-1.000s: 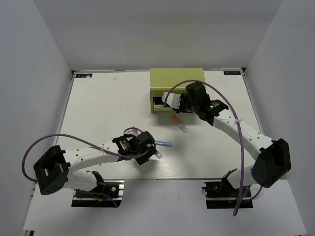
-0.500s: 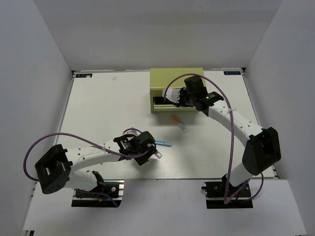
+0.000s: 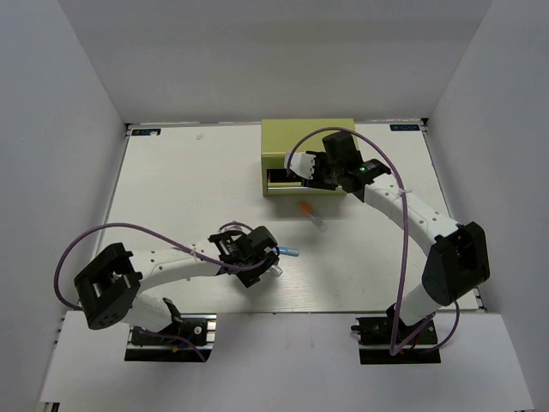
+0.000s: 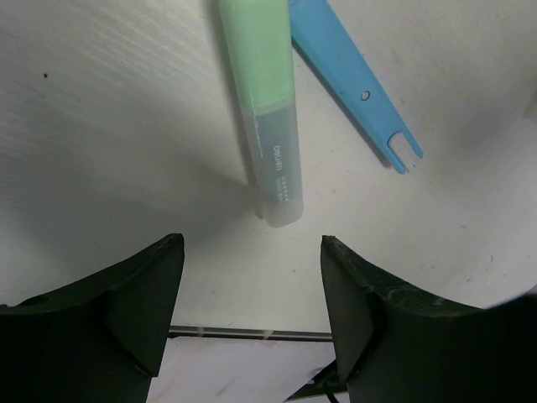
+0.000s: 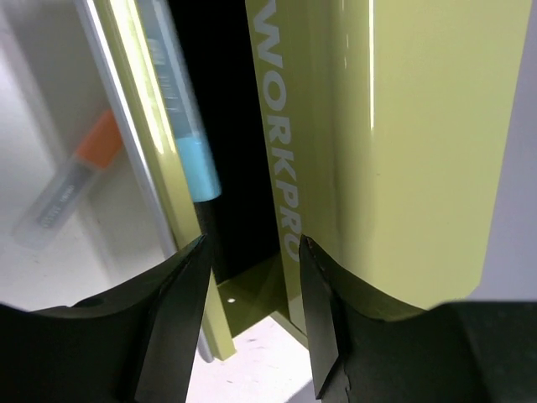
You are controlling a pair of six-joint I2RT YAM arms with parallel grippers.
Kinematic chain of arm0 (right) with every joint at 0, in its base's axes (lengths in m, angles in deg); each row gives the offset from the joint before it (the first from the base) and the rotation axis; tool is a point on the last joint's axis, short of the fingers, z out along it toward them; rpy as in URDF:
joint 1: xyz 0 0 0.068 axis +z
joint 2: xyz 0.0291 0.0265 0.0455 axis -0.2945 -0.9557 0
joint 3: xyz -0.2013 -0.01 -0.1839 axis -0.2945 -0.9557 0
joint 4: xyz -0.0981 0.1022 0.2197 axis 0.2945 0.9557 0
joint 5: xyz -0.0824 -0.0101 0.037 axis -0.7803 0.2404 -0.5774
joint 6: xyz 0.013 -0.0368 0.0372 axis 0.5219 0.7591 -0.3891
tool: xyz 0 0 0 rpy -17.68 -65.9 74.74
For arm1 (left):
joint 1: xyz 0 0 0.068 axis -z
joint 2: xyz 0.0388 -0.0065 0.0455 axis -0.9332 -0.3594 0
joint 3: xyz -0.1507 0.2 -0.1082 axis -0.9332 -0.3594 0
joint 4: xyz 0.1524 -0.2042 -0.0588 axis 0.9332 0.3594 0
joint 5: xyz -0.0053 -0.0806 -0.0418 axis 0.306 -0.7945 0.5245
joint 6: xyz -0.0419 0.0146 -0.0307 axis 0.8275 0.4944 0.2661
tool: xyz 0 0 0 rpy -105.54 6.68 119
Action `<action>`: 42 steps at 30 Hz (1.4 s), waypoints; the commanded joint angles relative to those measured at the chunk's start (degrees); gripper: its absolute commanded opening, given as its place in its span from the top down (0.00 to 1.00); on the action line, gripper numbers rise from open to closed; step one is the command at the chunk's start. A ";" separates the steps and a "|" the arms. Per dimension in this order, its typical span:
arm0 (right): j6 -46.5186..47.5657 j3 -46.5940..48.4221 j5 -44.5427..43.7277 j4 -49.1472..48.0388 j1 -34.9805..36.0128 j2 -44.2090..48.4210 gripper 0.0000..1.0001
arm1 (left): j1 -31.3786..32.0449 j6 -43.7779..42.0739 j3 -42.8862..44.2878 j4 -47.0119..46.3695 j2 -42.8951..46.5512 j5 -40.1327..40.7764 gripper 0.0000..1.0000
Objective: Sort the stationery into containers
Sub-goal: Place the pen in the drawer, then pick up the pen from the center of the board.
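The olive-green box (image 3: 309, 146) stands at the back with one drawer (image 5: 239, 285) pulled out. My right gripper (image 3: 302, 169) hovers open over that drawer, nothing between its fingers (image 5: 172, 319). A light blue-ended marker (image 5: 186, 138) lies inside the drawer. An orange-ended marker (image 3: 312, 215) lies on the table in front of the box, also in the right wrist view (image 5: 71, 180). My left gripper (image 4: 250, 252) is open just short of a pale green marker (image 4: 270, 109), not touching it. A light blue flat stick (image 4: 352, 80) lies beside that marker.
White walls close the table on three sides. The table's near edge (image 4: 252, 334) runs just behind my left fingers. Purple cables loop over both arms (image 3: 317, 142).
My right gripper has moved up to the drawer and opened, and the blue-ended marker now lies in the drawer. My left gripper has opened wider and edged right toward the green marker.
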 commanded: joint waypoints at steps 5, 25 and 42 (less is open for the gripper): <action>-8.98 4.63 8.18 5.10 -0.22 7.42 0.48 | -0.84 0.73 7.87 5.98 -5.43 4.25 0.24; -19.71 -13.39 9.32 3.52 -1.01 27.90 0.48 | -2.42 -2.60 21.25 17.25 -23.19 4.08 0.40; -26.04 -16.90 9.41 4.66 -4.52 34.06 0.60 | -0.41 -11.64 20.03 18.40 -12.49 2.85 1.00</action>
